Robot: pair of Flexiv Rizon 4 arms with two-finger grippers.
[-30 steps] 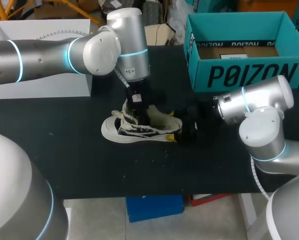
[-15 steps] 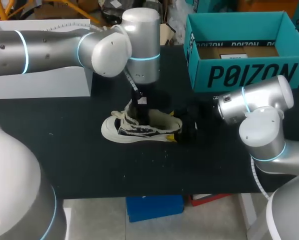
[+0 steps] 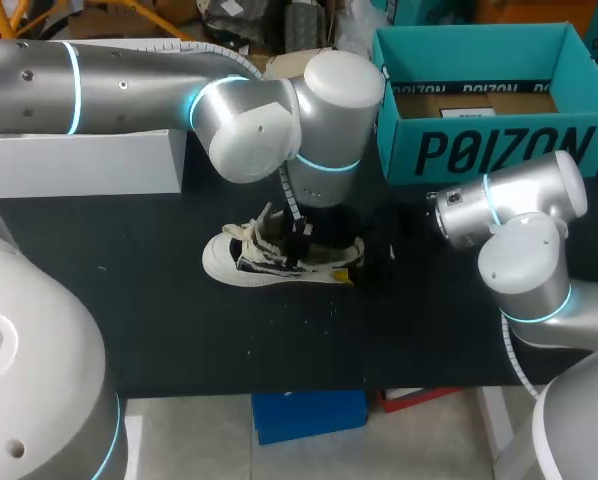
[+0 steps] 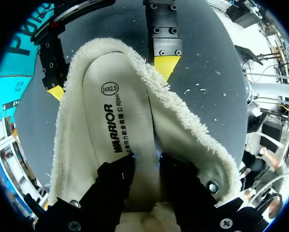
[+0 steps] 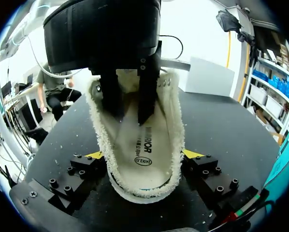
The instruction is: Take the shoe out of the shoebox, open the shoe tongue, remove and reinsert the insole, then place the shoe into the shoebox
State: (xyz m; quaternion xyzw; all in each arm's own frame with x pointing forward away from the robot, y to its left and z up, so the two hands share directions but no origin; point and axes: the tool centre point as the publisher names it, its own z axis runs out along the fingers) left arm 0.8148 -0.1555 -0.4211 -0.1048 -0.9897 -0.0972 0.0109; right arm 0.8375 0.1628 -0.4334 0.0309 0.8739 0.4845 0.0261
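Left pincer [image 4: 145, 163] points straight down, fingers narrowly parted; right pincer [image 5: 143, 154] lies low, clamped.

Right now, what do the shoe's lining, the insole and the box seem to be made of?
Lining of the shoe: cream fleece or fake fur, judging by its fuzzy, curly pile.
Insole: smooth and matte with sharp print, likely fabric over foam, but I cannot be sure.
Box: teal cardboard, matte, with a plain brown floor inside.
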